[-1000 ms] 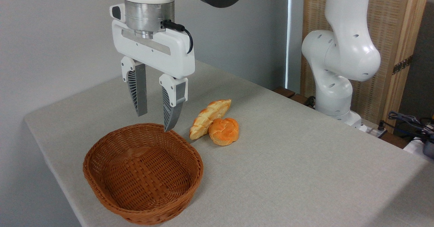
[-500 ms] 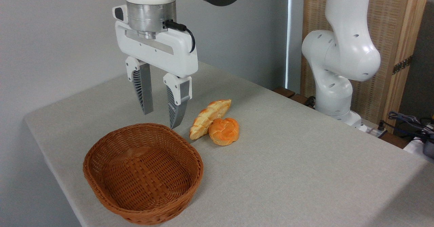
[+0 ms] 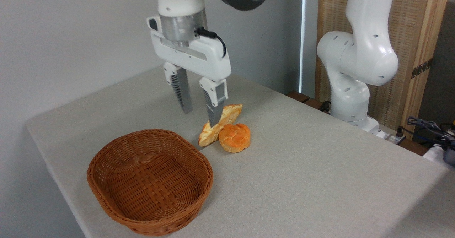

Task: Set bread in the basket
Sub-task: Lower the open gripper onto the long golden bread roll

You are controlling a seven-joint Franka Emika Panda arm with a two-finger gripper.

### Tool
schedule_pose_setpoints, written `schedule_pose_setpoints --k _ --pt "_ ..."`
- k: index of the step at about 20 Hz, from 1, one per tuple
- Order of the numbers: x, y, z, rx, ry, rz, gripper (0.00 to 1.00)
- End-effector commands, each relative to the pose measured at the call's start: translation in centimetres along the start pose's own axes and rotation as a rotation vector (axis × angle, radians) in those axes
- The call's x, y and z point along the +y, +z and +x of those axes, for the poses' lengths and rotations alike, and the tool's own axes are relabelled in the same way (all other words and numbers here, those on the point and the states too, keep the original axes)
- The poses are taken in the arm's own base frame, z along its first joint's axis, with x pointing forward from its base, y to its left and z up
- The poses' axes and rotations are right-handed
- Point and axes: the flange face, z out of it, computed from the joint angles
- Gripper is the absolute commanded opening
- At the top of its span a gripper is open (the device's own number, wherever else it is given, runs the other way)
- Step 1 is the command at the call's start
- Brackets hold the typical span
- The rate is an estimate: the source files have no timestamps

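gripper (image 3: 200,118) hangs mid-frame, fingers spread, empty, right tip in front of bread (image 3: 221,123). bread lies on table (image 3: 320,167), touching bun (image 3: 235,137). basket (image 3: 149,181) lower left, empty.

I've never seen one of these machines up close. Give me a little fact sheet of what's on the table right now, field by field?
bread: long pale braided loaf lying on the table, outside the basket
bun: round orange knotted bun touching the loaf's near side
basket: oval brown wicker basket, empty, left of both breads
end effector: two-finger end effector open, holding nothing, fingers pointing down, raised above the loaf's left part
task state: loaf not yet picked up
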Motion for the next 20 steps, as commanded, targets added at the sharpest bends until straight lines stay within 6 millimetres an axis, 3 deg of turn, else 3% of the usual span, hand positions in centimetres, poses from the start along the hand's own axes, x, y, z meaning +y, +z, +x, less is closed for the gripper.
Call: schedule_pose_setpoints --k 1,4,11,16,20 --pt "2.8 3.6 -1.2 -0.067 0.058 -0.032 1.00" --pt "5.3 6.2 -0.9 -0.115 0.107 -0.056 1.00" --pt "8.5 8.3 0.6 -0.154 0.166 -0.083 0.99" --pt "9.3 9.3 1.1 -0.172 0.191 -0.088 0.61" --pt "9.4 9.5 1.3 -0.175 0.193 -0.089 0.17"
